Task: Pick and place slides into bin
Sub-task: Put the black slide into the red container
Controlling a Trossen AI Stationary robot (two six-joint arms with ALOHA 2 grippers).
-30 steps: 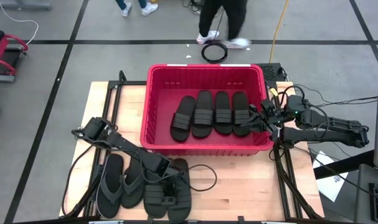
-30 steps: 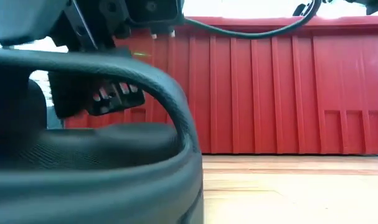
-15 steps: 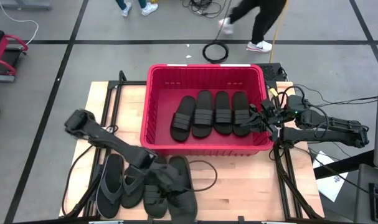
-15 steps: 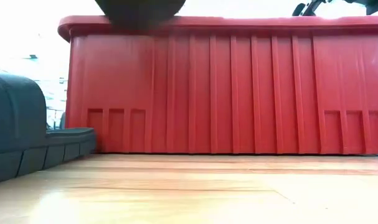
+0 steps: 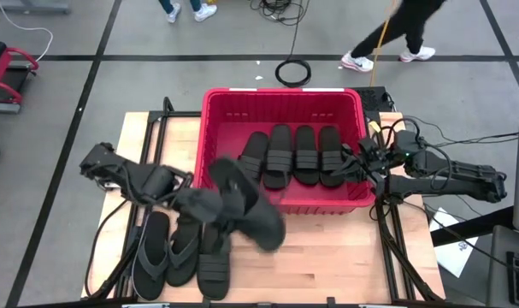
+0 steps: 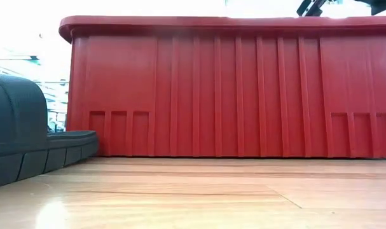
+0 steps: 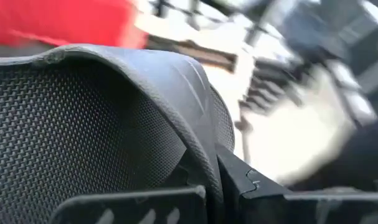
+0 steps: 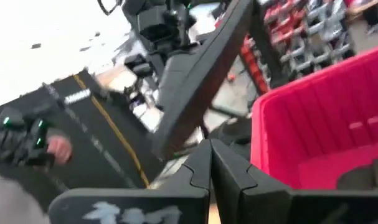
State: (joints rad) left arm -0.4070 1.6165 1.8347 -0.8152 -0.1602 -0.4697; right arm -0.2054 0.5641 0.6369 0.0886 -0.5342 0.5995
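The red bin [image 5: 209, 128] stands at the table's middle with several black slides [image 5: 295, 154] lying side by side on its floor. My left gripper [image 5: 209, 204] is shut on another black slide [image 5: 250, 210], held in the air over the bin's near left corner. Two dark flip-flops and one dark slide lie flat on the table at the near left. One of them shows at the left of the low view [image 6: 14, 140]. My right gripper [image 5: 355, 164] waits shut, high beside the bin's right wall [image 8: 326, 118]. My left gripper pinches the slide's strap between its two fingers [image 7: 257, 186], with the strap's textured lining toward the wrist camera. The fingers come from the table's left, slanting down, across the slide. The slide is lifted clear and tilted.
The bin's near wall [image 6: 231, 89] rises well above the table. A loose black cable [image 5: 280, 239] lies on the wood beside the sandals. Bare wood [image 5: 345, 257] lies at the near right. People walk on the floor beyond the far edge [image 5: 387, 38].
My left gripper has risen steeply from the row of sandals at the near left, tipped up and moved toward the bin. The slide has come off the table with it and now hangs tilted by the bin's near left corner. The two flip-flops and the other slide stay put.
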